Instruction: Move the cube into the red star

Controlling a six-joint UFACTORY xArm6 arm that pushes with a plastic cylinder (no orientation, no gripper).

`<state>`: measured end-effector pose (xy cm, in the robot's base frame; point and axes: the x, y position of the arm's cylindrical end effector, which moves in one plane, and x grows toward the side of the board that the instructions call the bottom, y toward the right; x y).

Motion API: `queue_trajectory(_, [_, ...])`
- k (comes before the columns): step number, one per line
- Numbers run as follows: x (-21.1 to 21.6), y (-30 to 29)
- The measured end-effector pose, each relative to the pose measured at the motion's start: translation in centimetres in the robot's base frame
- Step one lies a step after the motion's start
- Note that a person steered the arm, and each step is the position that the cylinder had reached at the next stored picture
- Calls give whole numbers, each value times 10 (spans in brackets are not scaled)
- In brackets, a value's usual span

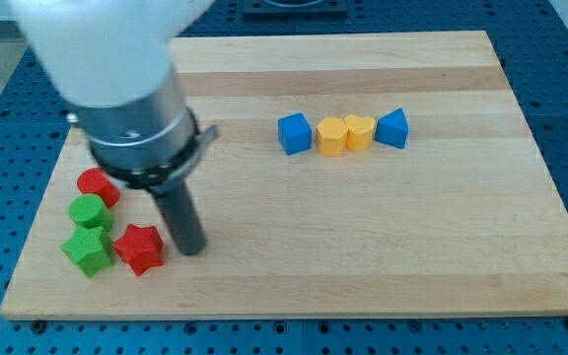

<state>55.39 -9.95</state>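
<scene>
— So where is the cube?

— The blue cube (294, 133) sits in the upper middle of the tabletop (383, 247), at the left end of a short row. Touching or nearly touching it on the view's right is a yellow block (331, 136), then a yellow heart-like block (360, 131), then a blue block with a pointed top (392, 128).

— And the red star?

— The red star (139, 247) lies well apart from the cube, near the view's bottom left corner. My tip (191, 248) stands just beside it, on its right.

— Then how far along are we?

— By my judgement, hardly begun. The cube has not been brought toward the star; the whole crossing is left, and my tip is at the wrong end of it.

— Is the tool holding anything?

— It has no jaws to open or close; it is a plain rod, and it grips nothing.

— What stands in the way?

— The path from cube to star looks bare. Crowding the star on its left are a green star-like block (87, 250), a green round block (89, 211) and a red round block (98, 186), which a hard push might scatter.
</scene>
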Motion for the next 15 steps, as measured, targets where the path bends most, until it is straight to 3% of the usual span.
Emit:
queue_trajectory(1, [1,7])
queue_trajectory(3, [2,-72])
queue_trajectory(4, [4,-75])
queue_trajectory(5, [-18,-12])
queue_trajectory(6, [-72,8])
queue_trajectory(8, [-183,-26])
queue_trajectory(9, [-231,32])
queue_trajectory(10, [-234,112])
queue_trajectory(11, [-210,123])
queue_trajectory(13, [-152,90])
queue_trajectory(14, [-135,82])
queue_trajectory(15, [-135,111])
